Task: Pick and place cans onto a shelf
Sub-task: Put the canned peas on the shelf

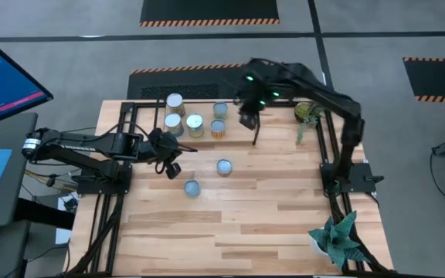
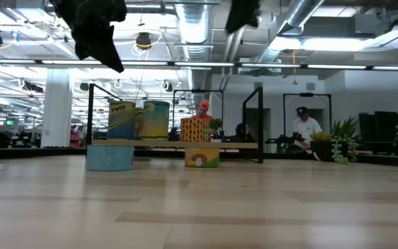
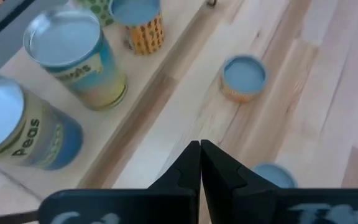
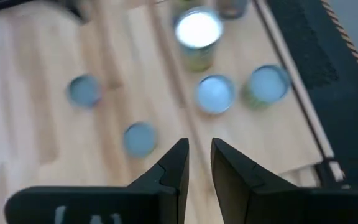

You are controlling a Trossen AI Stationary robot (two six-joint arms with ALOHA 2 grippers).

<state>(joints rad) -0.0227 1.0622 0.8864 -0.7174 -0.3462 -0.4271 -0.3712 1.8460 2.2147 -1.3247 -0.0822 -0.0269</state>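
Five cans (image 1: 195,123) are seen on the shelf (image 1: 207,116), two (image 1: 224,167) are left on the bench (image 1: 269,208), and both end effectors, left (image 1: 173,171) pressed together, right (image 1: 247,120) slightly spread, are empty.

The tabletop (image 1: 238,208) is evenly and brightly lit from overhead; only short, soft shadows are cast beside the cans (image 1: 224,167). In the low view, ceiling strip lights (image 2: 185,63) are seen glaring, and the near boards are rendered soft. The right wrist view is smeared by motion blur, with glare blown out on one can top (image 4: 198,28). The left wrist view is sharp.
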